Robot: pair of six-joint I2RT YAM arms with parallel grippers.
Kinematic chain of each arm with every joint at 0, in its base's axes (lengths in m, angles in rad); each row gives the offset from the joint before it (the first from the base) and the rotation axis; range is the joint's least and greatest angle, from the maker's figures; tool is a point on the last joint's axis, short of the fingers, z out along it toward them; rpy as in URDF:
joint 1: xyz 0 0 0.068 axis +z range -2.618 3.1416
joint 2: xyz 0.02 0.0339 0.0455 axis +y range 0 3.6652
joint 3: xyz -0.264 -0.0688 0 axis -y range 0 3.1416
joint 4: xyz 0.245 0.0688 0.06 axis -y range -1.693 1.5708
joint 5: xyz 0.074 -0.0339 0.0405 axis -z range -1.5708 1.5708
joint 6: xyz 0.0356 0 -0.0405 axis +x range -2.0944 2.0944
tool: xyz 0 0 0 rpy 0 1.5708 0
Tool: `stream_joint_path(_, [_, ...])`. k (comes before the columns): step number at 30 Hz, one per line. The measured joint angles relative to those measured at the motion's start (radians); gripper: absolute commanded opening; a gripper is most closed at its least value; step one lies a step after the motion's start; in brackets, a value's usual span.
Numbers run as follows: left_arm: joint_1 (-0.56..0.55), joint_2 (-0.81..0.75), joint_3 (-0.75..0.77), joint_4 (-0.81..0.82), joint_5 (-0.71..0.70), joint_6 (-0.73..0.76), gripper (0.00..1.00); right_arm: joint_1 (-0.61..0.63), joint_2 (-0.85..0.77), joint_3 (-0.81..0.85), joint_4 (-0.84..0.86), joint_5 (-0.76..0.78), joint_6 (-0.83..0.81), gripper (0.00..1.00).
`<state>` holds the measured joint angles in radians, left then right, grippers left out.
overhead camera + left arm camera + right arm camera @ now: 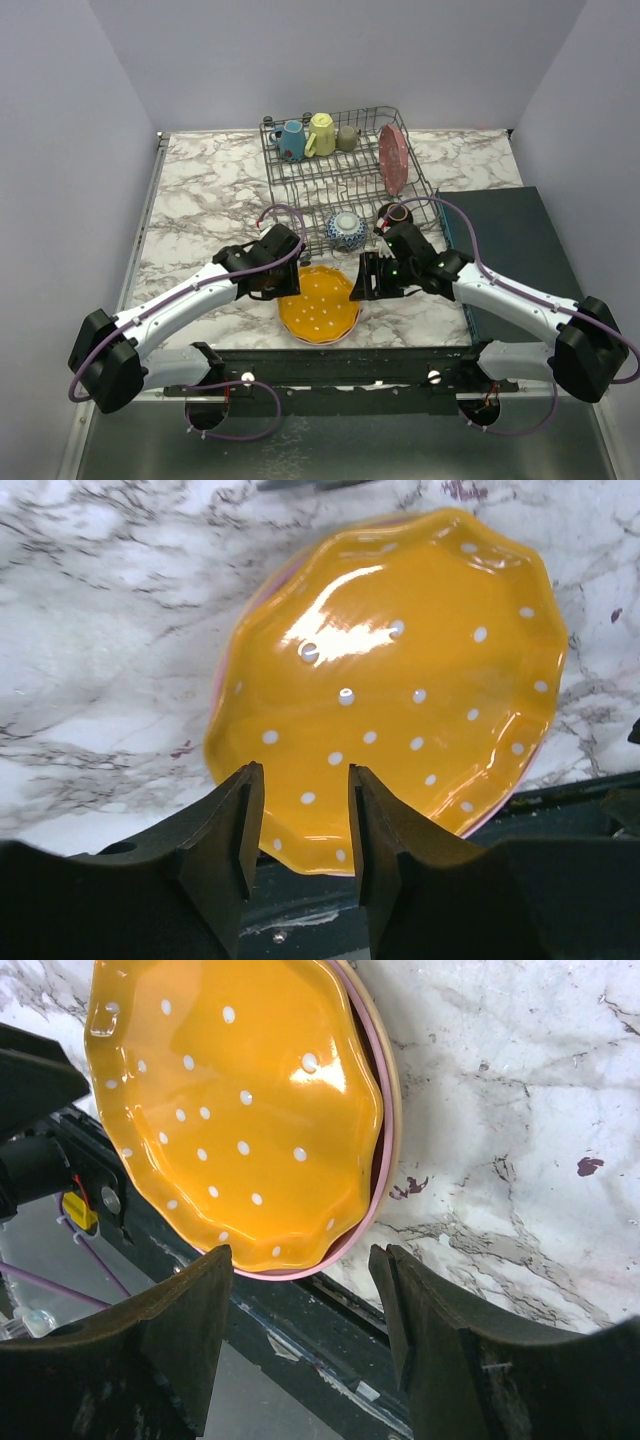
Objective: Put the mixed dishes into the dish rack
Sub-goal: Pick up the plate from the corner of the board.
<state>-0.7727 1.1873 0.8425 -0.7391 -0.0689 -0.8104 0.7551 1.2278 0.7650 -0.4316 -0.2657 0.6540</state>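
- The scalloped orange-yellow plate (319,304) lies flat at the near edge of the marble table (200,200). It is stacked on a pink-rimmed plate (372,1195), apart from the dish rack (300,180) farther back.
- The left gripper (300,785) hovers at the plate's left rim, jaws apart and empty.
- The right gripper (300,1260) flanks the right rim, jaws wide and empty. A flat plate probably has to be pinched by its edge.

A glossy scalloped orange-yellow plate with white dots (319,304) lies flat on a pink-rimmed plate (375,1195), between the left tool (305,830) and the right tool (300,1320). Beyond both, the grey wire dish rack (300,180) holds a blue mug (292,140), a pale yellow mug (321,133), a grey-beige mug (347,138), an upright red plate (393,158), a blue-white patterned bowl (346,229) and a dark brown bowl (393,214).
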Motion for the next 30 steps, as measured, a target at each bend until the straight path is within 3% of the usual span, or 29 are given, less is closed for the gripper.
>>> stream_joint_path(7, [0.000,-0.012,0.038,-0.077,-0.105,0.004,0.48,0.005,0.000,0.000,0.000,0.000,0.000,0.66])
stream_joint_path(20, [0.000,0.018,0.015,-0.104,-0.148,-0.006,0.52,0.016,0.010,0.000,0.004,0.000,0.001,0.66])
stream_joint_path(30, [0.000,0.081,-0.028,-0.056,-0.140,-0.013,0.38,0.019,0.011,0.000,0.005,0.000,0.006,0.66])
